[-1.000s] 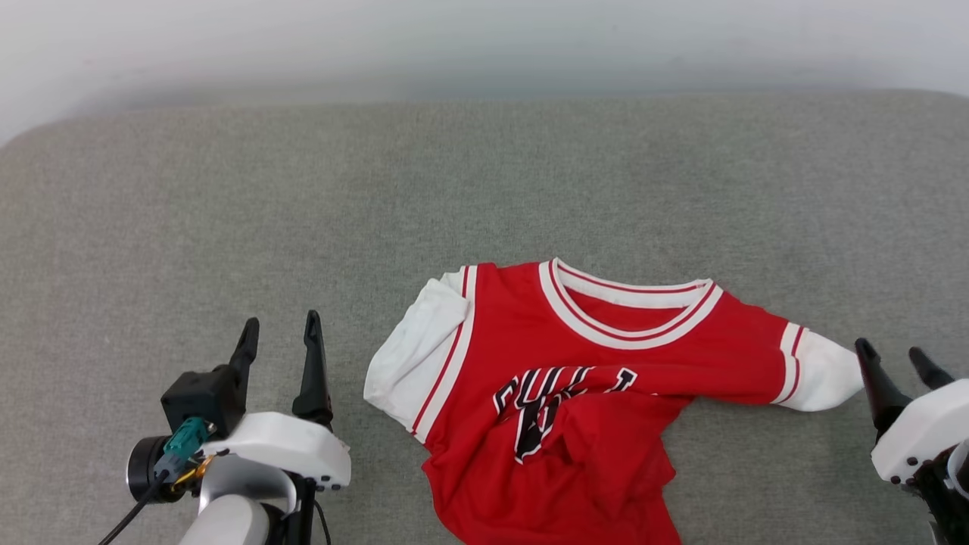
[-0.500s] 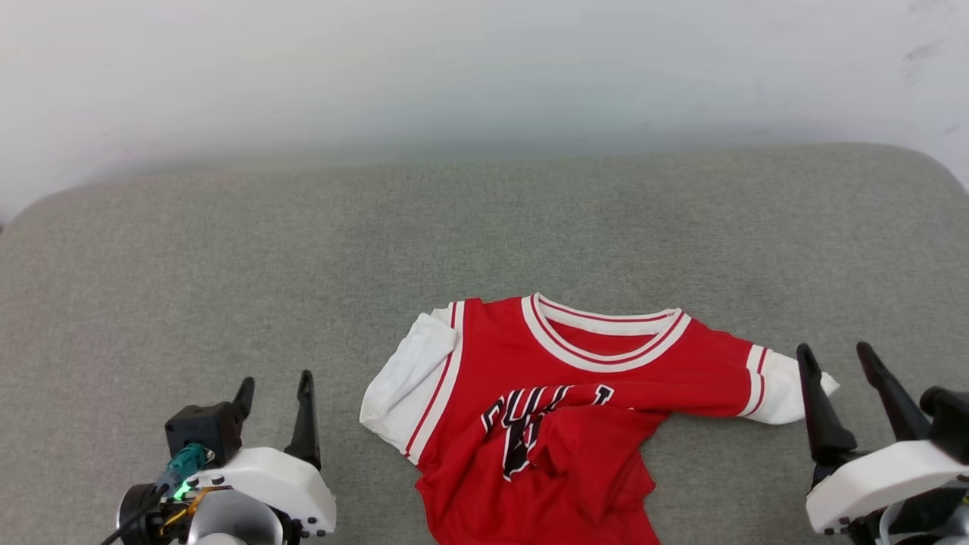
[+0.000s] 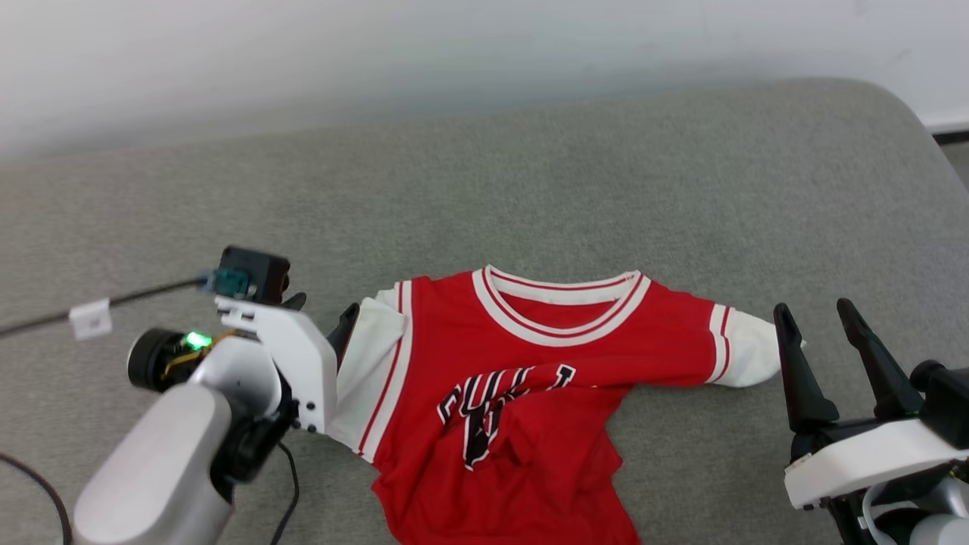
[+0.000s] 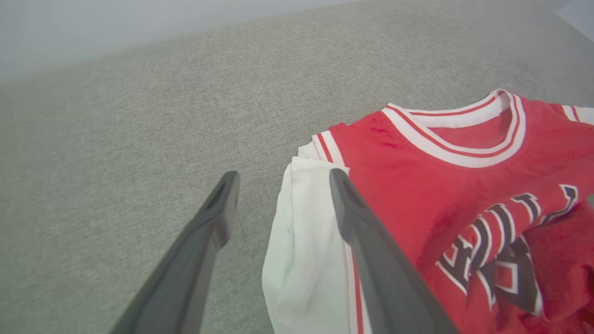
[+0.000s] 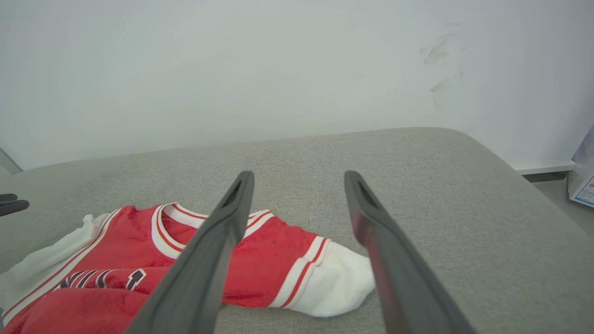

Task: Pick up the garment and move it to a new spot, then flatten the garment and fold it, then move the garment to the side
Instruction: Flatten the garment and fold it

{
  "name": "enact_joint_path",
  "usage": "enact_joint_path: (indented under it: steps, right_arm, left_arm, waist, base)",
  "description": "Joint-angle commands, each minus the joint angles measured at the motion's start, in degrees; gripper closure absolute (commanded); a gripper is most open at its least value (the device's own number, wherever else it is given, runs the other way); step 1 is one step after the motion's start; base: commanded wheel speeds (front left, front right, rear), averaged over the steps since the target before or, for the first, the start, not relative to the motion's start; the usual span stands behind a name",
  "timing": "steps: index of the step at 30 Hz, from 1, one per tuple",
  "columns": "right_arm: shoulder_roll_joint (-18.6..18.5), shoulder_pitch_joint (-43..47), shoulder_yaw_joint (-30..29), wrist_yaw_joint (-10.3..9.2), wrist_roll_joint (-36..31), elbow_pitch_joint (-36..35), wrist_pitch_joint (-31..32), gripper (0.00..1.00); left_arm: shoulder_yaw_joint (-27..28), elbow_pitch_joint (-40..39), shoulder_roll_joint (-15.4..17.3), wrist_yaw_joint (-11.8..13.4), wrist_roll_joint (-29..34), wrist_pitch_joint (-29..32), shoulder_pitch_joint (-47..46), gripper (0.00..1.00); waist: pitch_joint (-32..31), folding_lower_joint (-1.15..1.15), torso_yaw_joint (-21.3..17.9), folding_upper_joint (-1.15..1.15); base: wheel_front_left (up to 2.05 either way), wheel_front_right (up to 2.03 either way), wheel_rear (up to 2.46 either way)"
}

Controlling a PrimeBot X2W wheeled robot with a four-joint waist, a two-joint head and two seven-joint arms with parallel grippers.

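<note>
- To the left, the left gripper (image 3: 322,309) hovers at one white sleeve (image 3: 371,356) of the garment (image 3: 530,363), jaws spread wide and holding nothing; in the left wrist view one finger (image 4: 366,241) crosses above the sleeve, the other above bare grey cushion (image 3: 530,189)
- In the middle, the garment lies on the cushion, collar away from the robot, its lower part rumpled up over the black lettering
- To the right, the right gripper (image 3: 811,309) stands just beside the other white sleeve (image 3: 746,352), jaws wide apart and empty

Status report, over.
Left gripper open at one white sleeve. Right gripper open beside the other. Red white-sleeved jersey shirt crumpled on grey fabric cushion. Nothing blocking.
</note>
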Motion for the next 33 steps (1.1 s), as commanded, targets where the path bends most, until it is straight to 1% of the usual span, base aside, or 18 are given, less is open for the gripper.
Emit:
enact_joint_path:
  steps: [1, 5, 8, 12, 14, 16, 17, 18, 19, 21, 25, 29, 33]
  right_arm:
    - [0.2, -0.8, 0.2, -0.04, 0.1, 0.1, -0.4, 0.0]
    - [0.3, -2.5, 0.7, -0.04, 0.6, 1.4, -1.3, 0.0]
    - [0.3, -3.6, 1.3, -0.04, 1.1, 2.6, -2.1, 0.0]
    - [0.5, -4.2, 1.2, -0.04, 1.8, 4.1, -3.3, 0.0]
    - [0.6, -4.5, 1.1, -0.04, 2.2, 4.8, -3.7, 0.0]
    - [0.6, -4.7, 1.0, -0.04, 2.6, 5.5, -4.0, 0.0]
    - [0.7, -4.7, 0.9, -0.04, 2.6, 5.9, -4.0, 0.0]
    - [0.7, -4.7, 0.8, -0.03, 2.8, 6.2, -4.1, 0.0]
    - [0.7, -4.9, 0.8, -0.04, 2.9, 6.4, -4.2, 0.0]
    - [0.8, -5.1, 0.4, -0.04, 3.1, 6.9, -4.4, 0.0]
    - [0.6, -5.2, -0.3, -0.04, 3.5, 8.0, -4.1, 0.0]
    - [-0.4, -5.0, -2.0, -0.04, 5.1, 9.8, -2.5, 0.0]
    - [-2.2, -4.4, -5.4, -0.04, 7.8, 12.5, 0.3, 0.0]
  left_arm:
    - [-0.3, 0.7, 0.3, -0.5, -0.2, 0.8, -1.3, 0.0]
    - [-1.7, 5.8, 0.6, -3.8, -3.3, 9.5, -5.9, 0.0]
    - [-2.5, 8.9, 1.5, -5.0, -4.5, 14.5, -8.2, 0.0]
    - [-3.3, 11.9, 2.0, -6.2, -4.9, 17.5, -9.7, 0.0]
    - [-4.1, 13.4, 1.8, -6.9, -5.1, 18.9, -9.9, 0.0]
    - [-5.3, 15.4, 1.2, -7.5, -6.2, 22.0, -9.4, 0.0]
    - [-5.9, 16.1, 0.9, -7.5, -6.8, 23.8, -8.7, 0.36]
    - [-6.4, 16.6, 0.4, -7.7, -7.6, 25.3, -8.0, 0.66]
    - [-6.7, 16.7, -0.2, -7.7, -8.2, 26.2, -7.6, 1.0]
    - [-7.0, 16.4, -0.9, -7.4, -8.5, 26.6, -7.0, 1.0]
    - [-6.0, 15.4, -0.8, -6.2, -8.3, 23.8, -6.1, 1.0]
    - [-3.7, 12.9, -0.2, -4.0, -6.8, 17.5, -6.0, 1.0]
    - [-2.0, 9.5, -0.2, -1.9, -5.0, 11.0, -5.7, 1.0]
  waist:
    - [2.3, 0.0, -1.6, 0.0]
    - [4.9, 0.0, -3.3, 0.0]
    - [6.2, 0.0, -4.6, 0.0]
    - [7.7, 0.0, -5.8, 0.0]
    - [8.2, 0.0, -6.2, 0.0]
    - [8.5, 0.0, -6.4, 0.0]
    - [8.5, 0.0, -6.6, 0.0]
    - [8.5, 0.0, -6.7, 0.0]
    - [8.5, 0.0, -6.8, 0.0]
    - [8.4, 0.0, -6.8, 0.0]
    - [7.4, 0.0, -6.3, 0.0]
    - [5.9, 0.0, -4.9, 0.0]
    - [4.7, 0.0, -2.5, 0.0]
  base:
    - [0.0, 0.0, 0.0]
    - [0.0, 0.0, 0.0]
    - [0.0, 0.0, 0.0]
    - [0.0, 0.0, 0.0]
    - [0.0, 0.0, 0.0]
    - [0.0, 0.0, 0.0]
    - [0.0, 0.0, 0.0]
    - [0.0, 0.0, 0.0]
    - [0.0, 0.0, 0.0]
    - [0.0, 0.0, 0.0]
    - [0.0, 0.0, 0.0]
    - [0.0, 0.0, 0.0]
    - [0.0, 0.0, 0.0]
